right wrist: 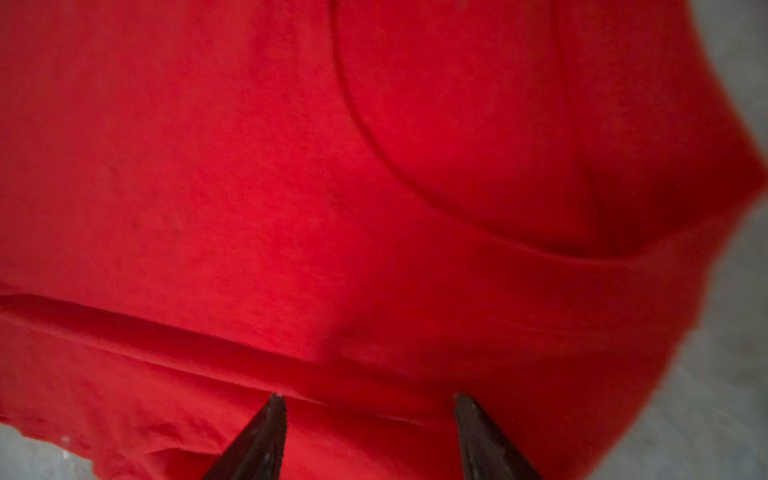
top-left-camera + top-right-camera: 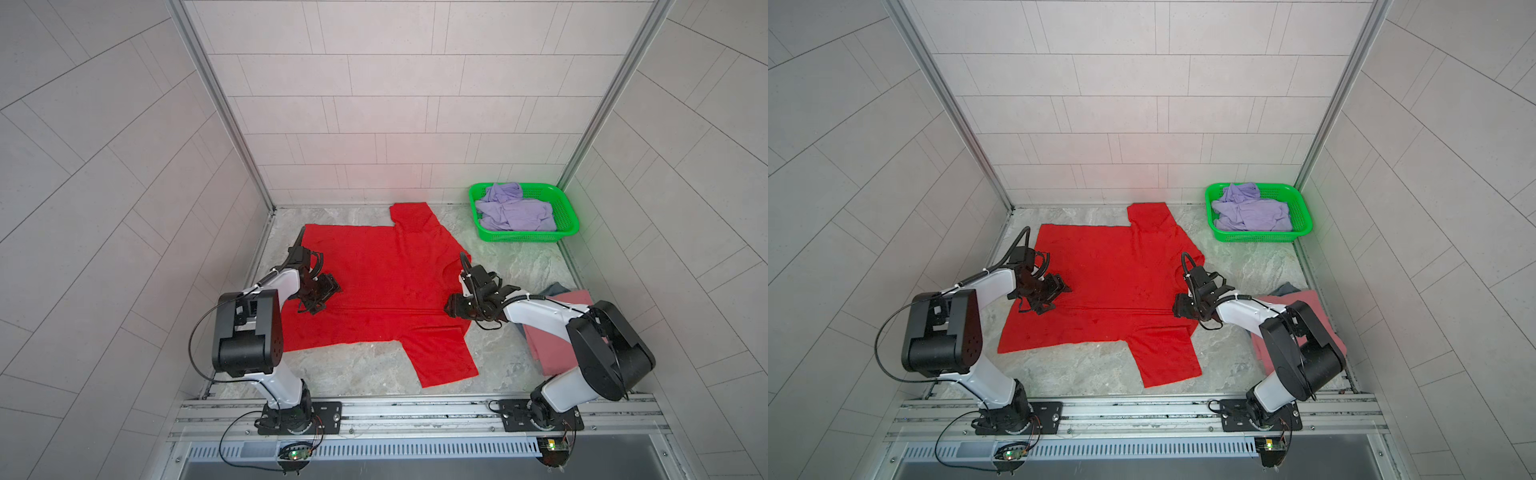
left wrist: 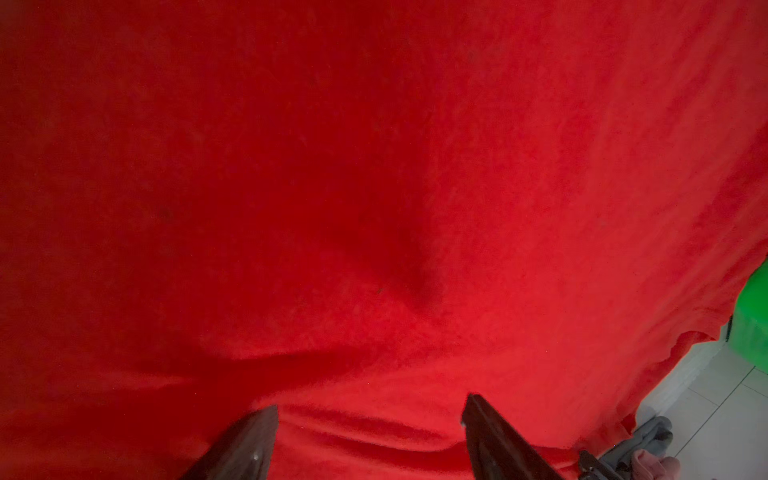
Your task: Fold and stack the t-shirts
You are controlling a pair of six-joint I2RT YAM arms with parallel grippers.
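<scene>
The red t-shirt [image 2: 382,270] is spread flat on the desk [image 2: 511,266], with the collar turned towards the right arm and the hem towards the left. A shallow crease is seen running along its length. The left tool [image 2: 324,299] is set low over the hem end, and the right tool [image 2: 449,308] over the shoulder beside the collar. In both wrist views the fingers [image 3: 249,440] are seen well apart, with red cloth between them and nothing pinched.

The cloth is judged light, soft and limp: it is expected to sag and drag rather than keep its shape, and a single layer may be lost from a shallow pinch. Hold is best taken at the hem and at the shoulder seam, with both layers caught, so that the fold is carried over evenly.

A folded pink t-shirt [image 2: 552,345] is stacked at the right edge, with a grey-blue t-shirt [image 2: 555,289] showing from under it. A lavender t-shirt [image 2: 513,212] is seen crumpled in the green basket [image 2: 567,216].
</scene>
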